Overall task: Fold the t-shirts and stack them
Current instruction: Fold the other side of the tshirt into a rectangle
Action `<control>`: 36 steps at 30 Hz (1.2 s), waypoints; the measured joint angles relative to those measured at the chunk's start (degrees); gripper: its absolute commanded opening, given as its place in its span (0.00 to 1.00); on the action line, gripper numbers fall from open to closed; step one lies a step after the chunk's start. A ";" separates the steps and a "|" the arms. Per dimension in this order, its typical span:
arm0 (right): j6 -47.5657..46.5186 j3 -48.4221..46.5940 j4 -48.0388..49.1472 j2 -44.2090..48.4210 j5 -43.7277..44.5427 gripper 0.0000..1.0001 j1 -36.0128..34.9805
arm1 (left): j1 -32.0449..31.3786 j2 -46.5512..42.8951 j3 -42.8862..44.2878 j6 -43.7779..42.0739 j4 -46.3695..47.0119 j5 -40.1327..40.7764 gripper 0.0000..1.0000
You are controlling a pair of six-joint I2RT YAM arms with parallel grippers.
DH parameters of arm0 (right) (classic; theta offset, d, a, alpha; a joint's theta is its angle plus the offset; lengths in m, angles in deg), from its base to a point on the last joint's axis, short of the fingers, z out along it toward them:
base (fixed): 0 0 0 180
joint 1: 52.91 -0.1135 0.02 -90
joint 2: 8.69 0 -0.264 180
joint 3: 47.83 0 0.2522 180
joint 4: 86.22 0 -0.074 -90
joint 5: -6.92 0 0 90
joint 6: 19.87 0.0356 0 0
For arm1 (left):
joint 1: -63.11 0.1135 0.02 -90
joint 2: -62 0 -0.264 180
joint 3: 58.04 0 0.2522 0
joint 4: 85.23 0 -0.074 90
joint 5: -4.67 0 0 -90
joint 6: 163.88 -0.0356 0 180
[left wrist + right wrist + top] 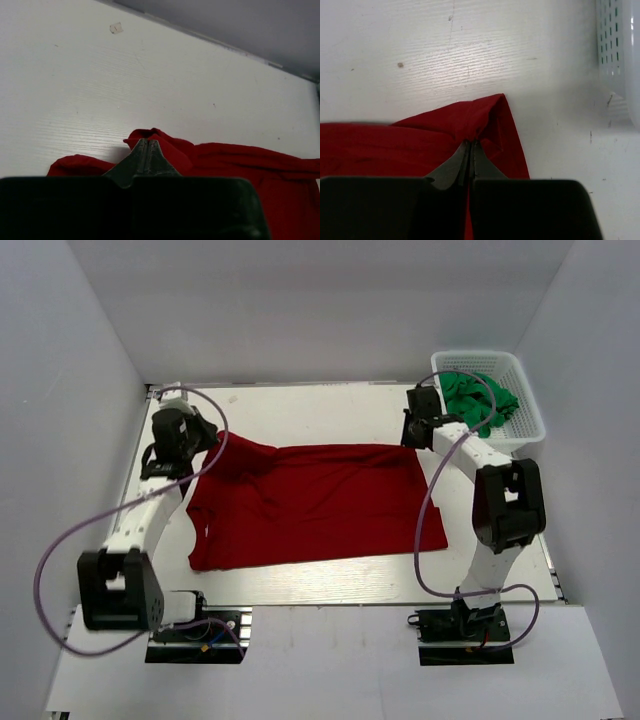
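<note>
Red t-shirt (320,505): spread flat mid-tabletop (330,405). Left tool (146,149) clamped on its far left corner, right tool (470,152) on its far right corner. Step: first fold. Next, probably: draw the far edge evenly toward the near edge. Green t-shirts (478,398): in basket (528,430).

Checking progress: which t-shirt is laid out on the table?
The deep red t-shirt, spread flat on the table; the green ones sit bunched in the white basket.

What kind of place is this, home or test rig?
Most likely a lab test cell, not a home. A white table boxed in by plain white walls, a left arm and right arm bolted at its near edge, and props: a red t-shirt and a white basket of green shirts.
</note>
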 measured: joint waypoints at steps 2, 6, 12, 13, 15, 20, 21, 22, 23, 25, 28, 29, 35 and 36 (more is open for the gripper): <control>0.13 2.54 0.00 2.43 -0.22 0.00 0.00 | 0.02 -6.16 -2.12 0.68 -1.27 1.77 0.00; 0.26 6.95 0.66 7.87 -0.33 0.00 0.02 | 0.00 -16.44 -7.17 2.84 -1.42 4.55 0.00; 1.31 11.47 1.38 12.94 -0.37 0.00 0.13 | 0.00 -24.48 -16.22 8.90 -5.62 7.56 0.00; 1.60 12.26 1.36 13.31 -0.37 0.00 0.15 | 0.00 -25.51 -17.57 10.29 -7.28 8.37 0.00; 2.12 13.90 1.20 14.08 -0.44 0.00 0.22 | 0.00 -28.00 -19.63 12.92 -11.13 9.79 0.00; 3.63 18.08 0.33 16.65 -0.76 0.00 0.28 | 0.00 -36.87 -23.85 19.56 -19.71 12.07 0.00; 3.98 19.15 0.31 17.35 -0.98 0.00 0.28 | 0.00 -38.47 -24.52 20.85 -21.49 12.41 0.00; 4.39 20.20 0.15 18.08 -1.25 0.00 0.28 | 0.00 -39.76 -25.29 22.43 -23.17 12.94 0.00; 4.79 21.31 0.07 18.84 -1.70 0.00 0.28 | 0.00 -40.57 -25.83 23.65 -24.79 13.46 0.00; 5.64 23.93 -0.09 20.41 -2.75 0.00 0.31 | 0.00 -41.18 -26.80 25.99 -28.17 14.69 0.00; 7.32 28.74 -0.11 22.47 -3.80 0.00 0.31 | 0.00 -41.03 -28.06 28.26 -31.36 15.98 0.00; 7.80 30.03 -0.50 22.88 -4.02 0.00 0.31 | 0.00 -40.72 -28.33 28.76 -32.13 16.24 0.00; 9.68 32.98 -1.79 23.17 -4.15 0.38 0.31 | 0.00 -33.64 -28.41 31.85 -36.57 15.69 0.32; 9.81 33.22 -2.38 23.39 -3.98 0.44 0.31 | 0.00 -32.22 -28.37 32.63 -38.14 15.32 0.34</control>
